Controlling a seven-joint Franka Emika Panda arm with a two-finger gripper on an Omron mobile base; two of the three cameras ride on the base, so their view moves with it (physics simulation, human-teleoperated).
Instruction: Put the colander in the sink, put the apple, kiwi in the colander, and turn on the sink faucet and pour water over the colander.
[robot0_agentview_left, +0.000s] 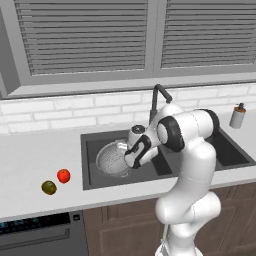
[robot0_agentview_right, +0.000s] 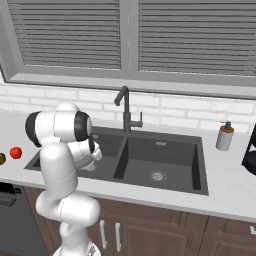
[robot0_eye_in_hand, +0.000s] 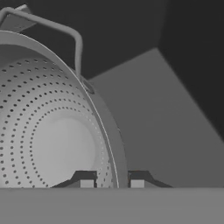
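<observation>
Colander (robot0_agentview_left: 111, 161) in sink's (robot0_agentview_left: 90, 142) left basin, jaws apparently closed on its rim; apple (robot0_agentview_left: 63, 175), kiwi (robot0_agentview_left: 48, 187) near tabletop's front edge; faucet (robot0_agentview_left: 159, 95) untouched.

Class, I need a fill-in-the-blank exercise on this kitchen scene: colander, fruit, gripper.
1. The round silver perforated metal colander sits in the ____ basin of the dark grey double-basin sink, as the base views show it.
2. The gripper is shut on the colander's ____.
3. The small shiny red apple and olive-brown kiwi lie on the white ____.

Answers: left; rim; counter
</observation>
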